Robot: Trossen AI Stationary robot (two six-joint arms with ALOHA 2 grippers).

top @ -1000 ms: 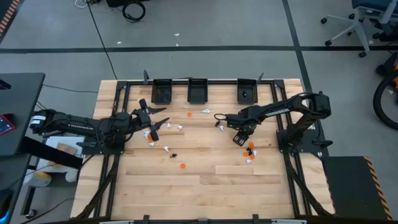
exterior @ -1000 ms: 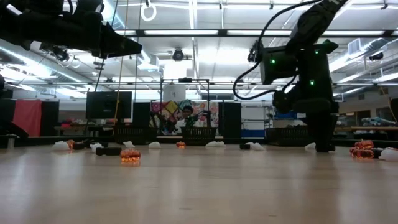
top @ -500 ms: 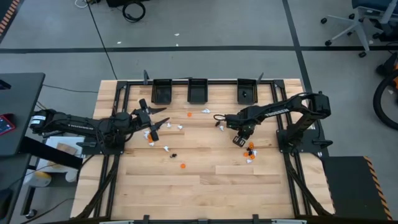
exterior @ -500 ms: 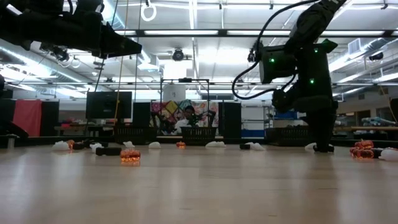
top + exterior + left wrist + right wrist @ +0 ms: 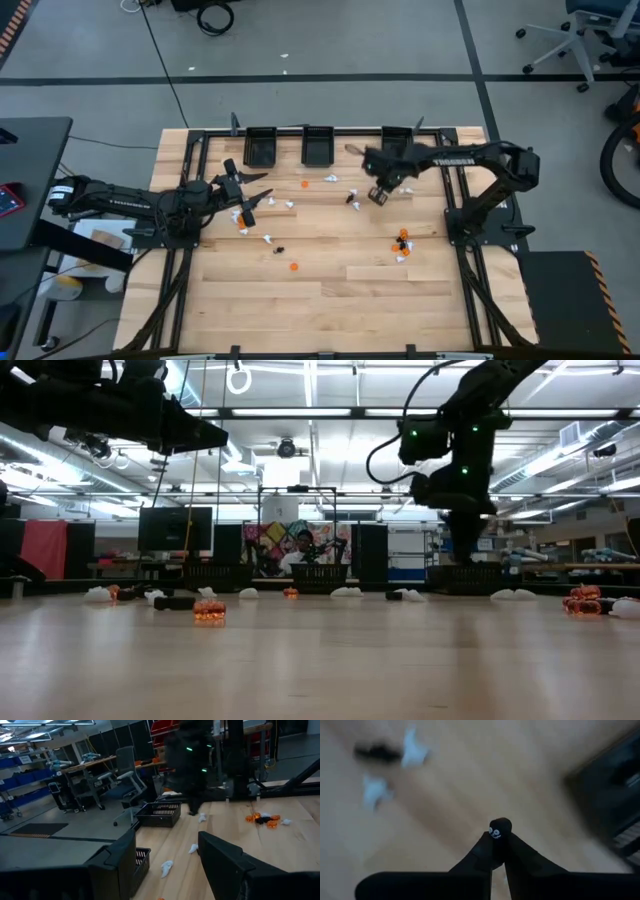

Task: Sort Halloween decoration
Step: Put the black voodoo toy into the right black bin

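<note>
Right gripper (image 5: 498, 839) was pinched shut on a black trinket (image 5: 499, 828) at its fingertips, lifted near the right bin (image 5: 396, 146), over which it should be centred before release.

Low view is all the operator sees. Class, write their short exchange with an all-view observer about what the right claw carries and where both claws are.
Operator: Is the right claw holding anything?
Observer: Yes, it is shut on a tiny black trinket with a white face.
Operator: Where is it?
Observer: Just short of the rightmost black bin.
Operator: And the left claw?
Observer: Open, hovering by white trinkets at the left.
</note>
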